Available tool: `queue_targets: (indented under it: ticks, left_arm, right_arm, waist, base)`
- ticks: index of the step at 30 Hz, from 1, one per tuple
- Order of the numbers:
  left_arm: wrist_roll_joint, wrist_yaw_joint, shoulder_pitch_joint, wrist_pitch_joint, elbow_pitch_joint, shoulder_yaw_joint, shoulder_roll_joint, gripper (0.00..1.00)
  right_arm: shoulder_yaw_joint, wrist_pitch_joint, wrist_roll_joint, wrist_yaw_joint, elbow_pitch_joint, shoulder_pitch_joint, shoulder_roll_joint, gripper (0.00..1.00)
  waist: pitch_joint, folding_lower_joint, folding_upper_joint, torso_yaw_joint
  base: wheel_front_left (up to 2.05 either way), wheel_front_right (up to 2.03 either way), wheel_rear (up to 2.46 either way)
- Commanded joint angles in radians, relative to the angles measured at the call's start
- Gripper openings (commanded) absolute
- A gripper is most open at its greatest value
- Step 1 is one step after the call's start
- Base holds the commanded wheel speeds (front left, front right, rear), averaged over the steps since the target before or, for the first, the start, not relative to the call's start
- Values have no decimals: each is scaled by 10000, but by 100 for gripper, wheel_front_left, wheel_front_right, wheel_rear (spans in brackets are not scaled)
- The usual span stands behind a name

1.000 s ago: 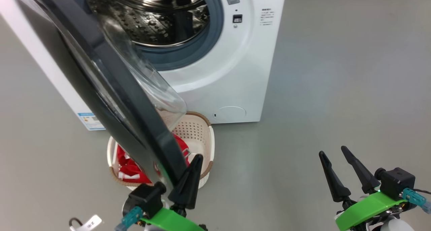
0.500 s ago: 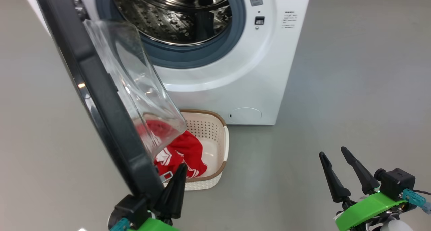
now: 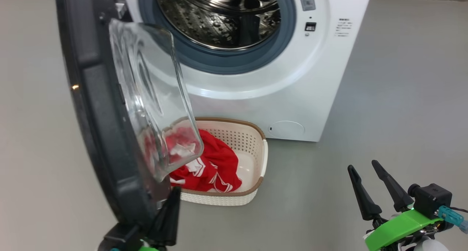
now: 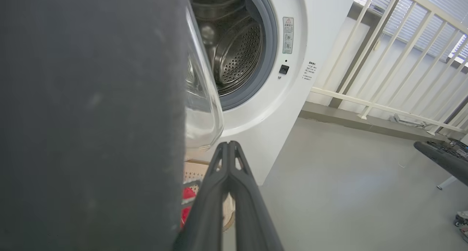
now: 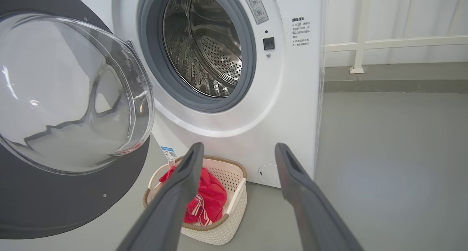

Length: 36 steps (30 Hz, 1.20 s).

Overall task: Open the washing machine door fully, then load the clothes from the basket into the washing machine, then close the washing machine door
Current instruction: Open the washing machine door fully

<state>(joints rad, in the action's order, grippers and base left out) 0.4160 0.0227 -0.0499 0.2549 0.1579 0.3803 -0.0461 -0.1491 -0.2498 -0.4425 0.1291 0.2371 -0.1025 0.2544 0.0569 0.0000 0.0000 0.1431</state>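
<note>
Steeply down from the head onto the washing machine [image 3: 256,97] and basket [image 3: 219,199]; from the left wrist, hard against the door [image 4: 91,115]; from the right wrist, low, farther back, sharing drum [image 5: 204,57] and basket.

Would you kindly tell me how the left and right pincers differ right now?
The left pincer is shut; the right pincer is open. The left pincer sits beside the door, at its lower rim; the right pincer is clear of it, over the floor. Both have long dark fingers.

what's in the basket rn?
Red clothes with white stripes, heaped to the left in the basket; bare bottom to the right. In the head view the door covers the left end, and whatever lies under the heap is hidden.
</note>
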Motion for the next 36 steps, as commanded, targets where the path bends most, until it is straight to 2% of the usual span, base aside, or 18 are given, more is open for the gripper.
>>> queue_targets:
  ticks: [1,22,36]
  left_arm:
    - [0,-336,-478,69,-359,-891,-444,0]
    - [243,-1130,59,-406,-1307,-1959,-1385,0]
    - [556,-1139,-579,-684,-553,-2557,-2028,0]
  right_arm:
    - [-142,-120,-26,16,-235,2,59,100]
    - [-59,-120,11,16,-306,21,26,100]
    - [34,-120,45,16,-339,-114,-5,100]
  waist:
    - [-61,0,0,181]
    - [109,0,0,1142]
    - [349,0,0,1921]
  base:
    - [0,0,0]
    - [0,0,0]
    - [0,0,0]
